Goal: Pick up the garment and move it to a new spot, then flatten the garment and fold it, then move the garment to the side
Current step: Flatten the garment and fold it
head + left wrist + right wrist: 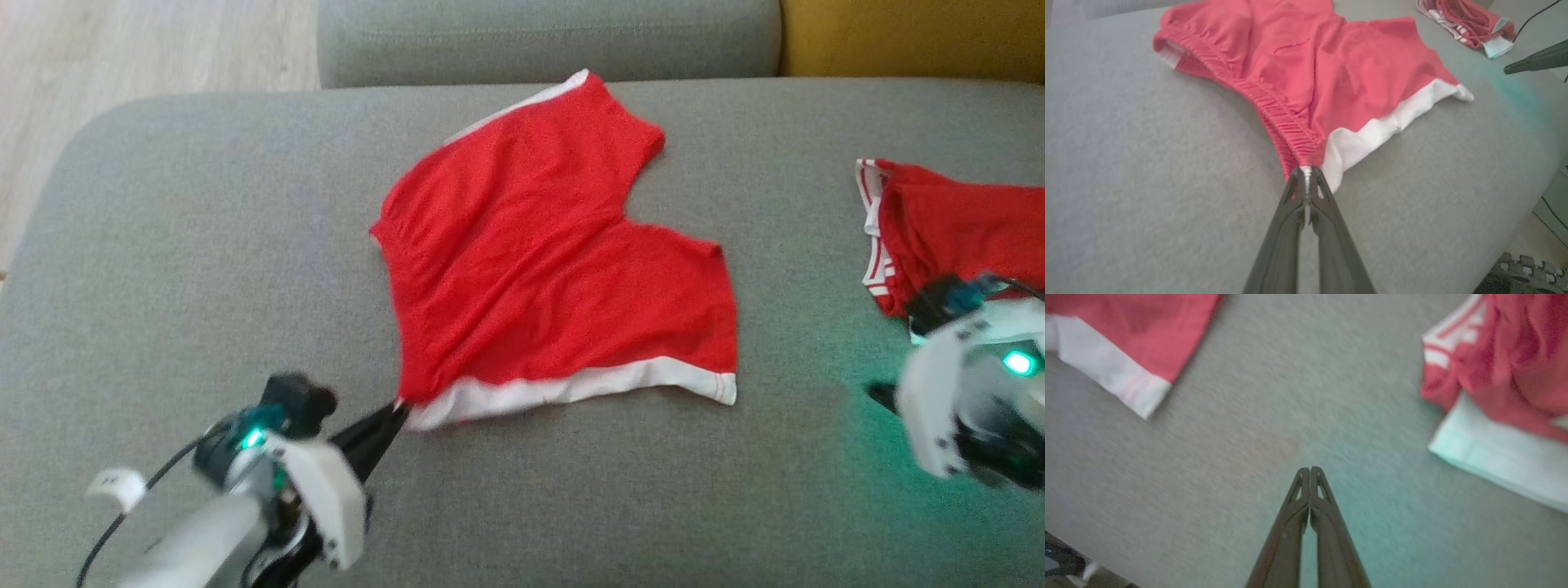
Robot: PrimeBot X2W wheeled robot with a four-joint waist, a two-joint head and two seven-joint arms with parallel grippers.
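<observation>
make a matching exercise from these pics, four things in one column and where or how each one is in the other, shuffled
Things:
1. shorts
2. left pincer
3. right pincer
4. crumpled garment

States:
A. shut, empty, over bare sofa
B. bunched at the head view's right edge
C. spread out mid-sofa
D. shut on the shorts' corner

Pairs: 1-C, 2-D, 3-A, 4-B

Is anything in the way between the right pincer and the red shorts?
Nothing visible does. Bare grey cushion lies between the right pincer and the red shorts. The other red garment sits on the pincer's opposite side.
</observation>
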